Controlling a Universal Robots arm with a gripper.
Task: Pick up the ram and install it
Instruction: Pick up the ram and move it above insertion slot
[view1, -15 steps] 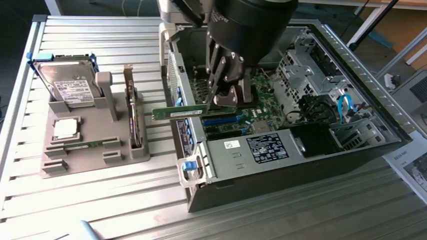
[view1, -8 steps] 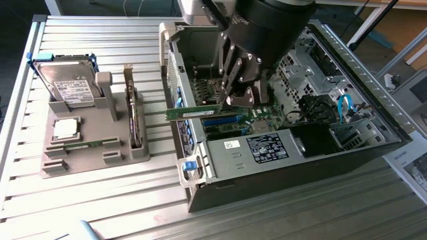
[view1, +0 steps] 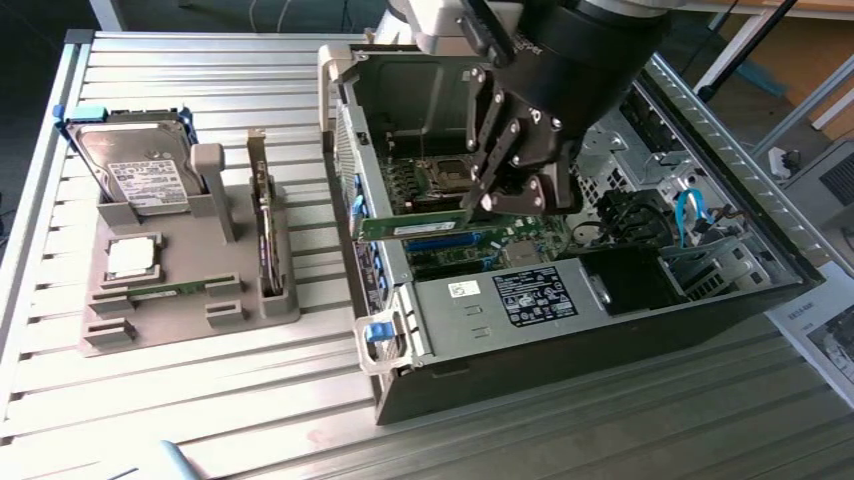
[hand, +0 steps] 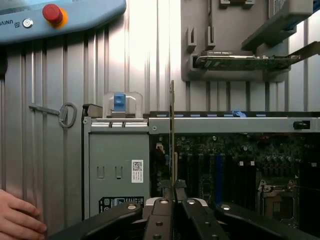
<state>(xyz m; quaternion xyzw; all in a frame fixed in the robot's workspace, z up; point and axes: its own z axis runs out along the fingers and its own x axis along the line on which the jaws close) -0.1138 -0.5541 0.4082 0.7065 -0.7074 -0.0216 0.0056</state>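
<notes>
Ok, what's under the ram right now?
The ram, pinched in the claw, hangs over the motherboard: a row of dark slots and one blue slot. What lies directly beneath its edge is covered by the ram itself.

A slatted metal worktop (view1: 200, 400) carries a grey holder (view1: 167, 318) on the exterior view's left. A silver hard drive (view1: 134, 170) with a white label leans at the holder's far end, and a square processor chip (view1: 131, 258) lies flat just before it. An open computer case (view1: 561, 370) lies beside the holder, with a blue cable (view1: 687, 215) inside. A pale blue pendant (hand: 75, 15) bears a red button (hand: 52, 13).
</notes>
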